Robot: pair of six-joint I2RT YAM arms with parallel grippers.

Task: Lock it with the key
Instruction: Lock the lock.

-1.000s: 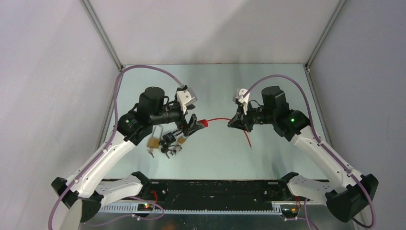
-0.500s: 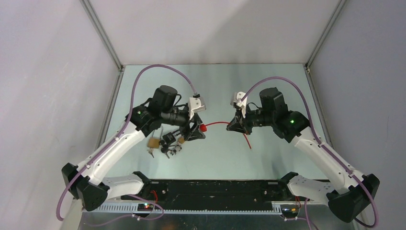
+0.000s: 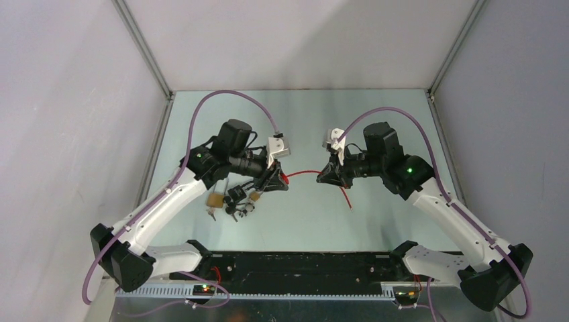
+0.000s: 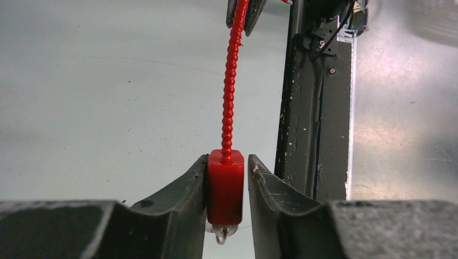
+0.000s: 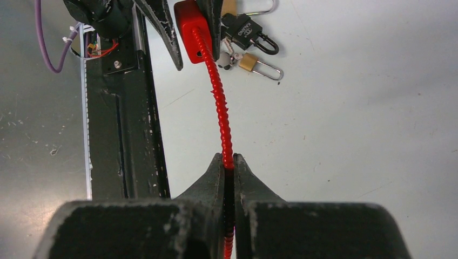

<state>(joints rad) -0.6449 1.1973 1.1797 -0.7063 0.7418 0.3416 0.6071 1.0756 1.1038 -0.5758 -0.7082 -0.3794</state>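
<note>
A red cable lock hangs in the air between my two grippers. Its block head (image 4: pixel 225 189) sits between the fingers of my left gripper (image 4: pixel 227 161). One finger touches the block and a thin gap shows beside the other, so the jaws are still slightly open. The beaded red cable (image 5: pixel 220 108) runs from the block to my right gripper (image 5: pixel 228 159), which is shut on it. From above, the left gripper (image 3: pixel 280 180) and right gripper (image 3: pixel 325 176) face each other, and the cable's loose end (image 3: pixel 347 196) trails down. I cannot make out a key for certain.
A brass padlock (image 3: pixel 215 198), a black padlock (image 5: pixel 246 31) and a small brass padlock (image 5: pixel 254 62) lie on the table under the left gripper, with small metal pieces beside them. The black base rail (image 3: pixel 295 265) runs along the near edge.
My left arm has swung right to the red block, and its wide-open jaws have narrowed round it. The right gripper has stayed shut on the cable and barely moved.
</note>
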